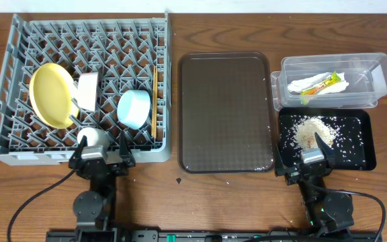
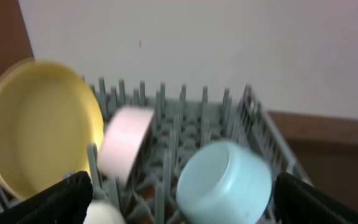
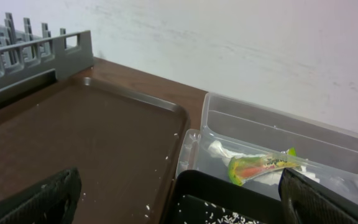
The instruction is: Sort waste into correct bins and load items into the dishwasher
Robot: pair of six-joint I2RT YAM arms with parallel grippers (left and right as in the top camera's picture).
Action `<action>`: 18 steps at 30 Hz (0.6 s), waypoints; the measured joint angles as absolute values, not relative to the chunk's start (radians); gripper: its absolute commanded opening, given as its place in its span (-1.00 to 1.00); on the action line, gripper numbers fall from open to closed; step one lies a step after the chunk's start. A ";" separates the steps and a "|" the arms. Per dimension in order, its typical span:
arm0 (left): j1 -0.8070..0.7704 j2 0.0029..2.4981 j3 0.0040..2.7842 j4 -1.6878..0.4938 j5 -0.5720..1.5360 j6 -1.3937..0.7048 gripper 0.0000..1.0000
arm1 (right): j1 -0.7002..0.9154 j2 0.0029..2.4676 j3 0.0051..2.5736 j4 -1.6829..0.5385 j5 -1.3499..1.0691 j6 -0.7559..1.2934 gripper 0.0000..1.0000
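The grey dish rack (image 1: pixel 19 74) holds the yellow plate (image 1: pixel 52 95), the white bowl (image 1: pixel 87 90), the light blue bowl (image 1: pixel 134 108), the chopsticks (image 1: pixel 154 94) and the small white cup (image 1: pixel 93 137). In the left wrist view the plate (image 2: pixel 39 124), white bowl (image 2: pixel 124 143), blue bowl (image 2: pixel 225 183) and cup (image 2: pixel 104 214) stand among the pegs. The clear tub (image 1: pixel 375 67) holds the napkin (image 1: pixel 311 84) and snack wrapper (image 1: pixel 324 85), also in the right wrist view (image 3: pixel 260 167). The black tray (image 1: pixel 361 148) holds rice scraps (image 1: pixel 311 131). My left gripper (image 1: pixel 101 156) and right gripper (image 1: pixel 310 161) are open and empty.
The brown serving tray (image 1: pixel 226 111) lies between the rack and the bins, bare but for a few rice grains; it also shows in the right wrist view (image 3: pixel 98 143). Both arms are raised at the table's front edge. Cables run along the front.
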State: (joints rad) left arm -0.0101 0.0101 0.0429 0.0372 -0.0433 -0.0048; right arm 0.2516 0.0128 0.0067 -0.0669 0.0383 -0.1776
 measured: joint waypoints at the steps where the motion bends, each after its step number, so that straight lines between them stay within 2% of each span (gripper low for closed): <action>1: -0.010 0.010 0.024 0.032 -0.043 -0.005 0.86 | 0.252 0.013 0.007 -0.067 0.038 -0.178 0.99; 18: -0.010 0.011 0.015 -0.020 -0.028 -0.005 0.87 | 0.252 0.013 0.007 -0.067 0.038 -0.178 0.98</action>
